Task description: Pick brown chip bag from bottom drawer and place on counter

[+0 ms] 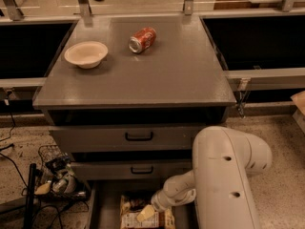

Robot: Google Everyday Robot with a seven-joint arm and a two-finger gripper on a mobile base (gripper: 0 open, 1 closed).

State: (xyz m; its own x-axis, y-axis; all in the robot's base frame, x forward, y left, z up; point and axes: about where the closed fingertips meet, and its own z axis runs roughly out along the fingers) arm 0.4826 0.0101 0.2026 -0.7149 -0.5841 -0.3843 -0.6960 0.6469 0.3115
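Observation:
The brown chip bag (138, 216) lies flat on the floor of the open bottom drawer (105, 209), at the lower edge of the camera view. My white arm reaches down from the right, and the gripper (147, 213) is still coming down above the bag, over its right half. The counter (157, 75) is the grey top of the cabinet above, reaching far back.
A cream bowl (86, 54) sits at the counter's back left and a red soda can (142, 39) lies on its side near the back middle. Two shut upper drawers (138, 137) with black handles face me. A wire basket of clutter (59, 178) and cables sit on the floor at left.

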